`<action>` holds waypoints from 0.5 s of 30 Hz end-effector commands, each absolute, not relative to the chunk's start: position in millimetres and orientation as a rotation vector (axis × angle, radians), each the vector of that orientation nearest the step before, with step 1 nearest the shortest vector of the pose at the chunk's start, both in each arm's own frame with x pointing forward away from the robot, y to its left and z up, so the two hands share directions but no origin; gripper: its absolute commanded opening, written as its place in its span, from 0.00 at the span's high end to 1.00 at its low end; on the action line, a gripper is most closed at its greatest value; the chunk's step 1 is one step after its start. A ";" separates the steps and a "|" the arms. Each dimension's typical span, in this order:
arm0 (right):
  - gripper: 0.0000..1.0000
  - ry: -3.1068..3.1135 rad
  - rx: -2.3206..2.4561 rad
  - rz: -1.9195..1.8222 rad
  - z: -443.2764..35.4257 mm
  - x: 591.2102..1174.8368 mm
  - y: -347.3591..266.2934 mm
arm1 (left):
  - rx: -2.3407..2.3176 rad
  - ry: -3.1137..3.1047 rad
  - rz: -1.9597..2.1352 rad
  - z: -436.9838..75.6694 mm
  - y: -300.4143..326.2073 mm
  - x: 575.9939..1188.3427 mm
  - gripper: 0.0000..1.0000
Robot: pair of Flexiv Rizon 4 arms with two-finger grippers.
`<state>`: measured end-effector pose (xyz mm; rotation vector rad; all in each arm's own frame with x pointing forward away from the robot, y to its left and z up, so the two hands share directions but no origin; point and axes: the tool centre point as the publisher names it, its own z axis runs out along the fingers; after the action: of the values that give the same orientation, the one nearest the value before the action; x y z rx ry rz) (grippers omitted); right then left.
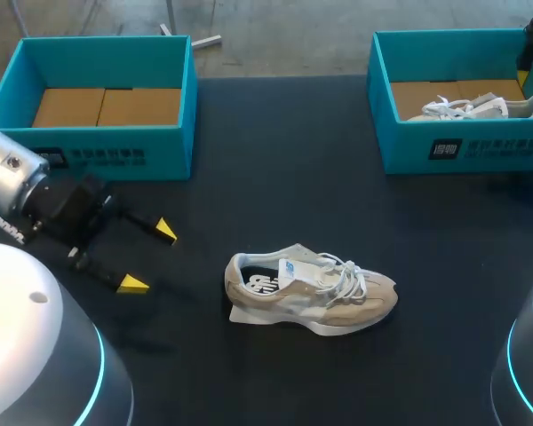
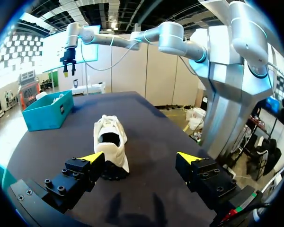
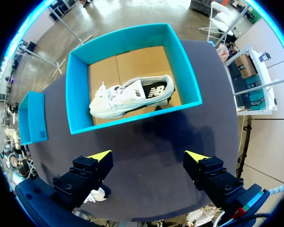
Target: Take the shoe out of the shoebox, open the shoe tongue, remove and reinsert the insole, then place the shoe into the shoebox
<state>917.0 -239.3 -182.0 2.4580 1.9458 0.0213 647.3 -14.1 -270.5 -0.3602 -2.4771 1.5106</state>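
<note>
Dark cloth covers the desk in the head view. A beige suede shoe with white laces lies on its sole near the middle, outside both boxes. An open teal cardboard shoebox sits far left, showing only its brown card floor. A second teal shoebox far right holds a white shoe. The left tool hovers left of the beige shoe, spread wide and empty.

From the left wrist, the beige shoe stands just ahead of the left tool, heel towards it and untouched.

From the right wrist, the right tool, also spread and empty, looks down on the second teal shoebox and the white shoe.

Taking the shoe out looks done, so opening the tongue seems the step in hand. That likely calls for one tool to steady the heel while the other pinches the tongue under the laces. The right arm, well apart, would have to come across.
</note>
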 end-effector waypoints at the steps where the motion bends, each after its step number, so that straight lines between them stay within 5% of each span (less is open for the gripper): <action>1: 0.00 1.945 2.458 0.023 -182.4 916.6 -239.5 | -0.345 -2.498 1.520 -269.3 -13.9 643.2 0.00; 15: 0.00 1.945 2.458 0.023 -182.4 916.6 -239.5 | -0.139 -2.416 1.593 -279.1 -15.7 648.0 0.00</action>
<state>917.0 -239.4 -182.0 2.4580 1.9457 0.0214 647.6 -14.9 -270.0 -0.1664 -2.4340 1.5689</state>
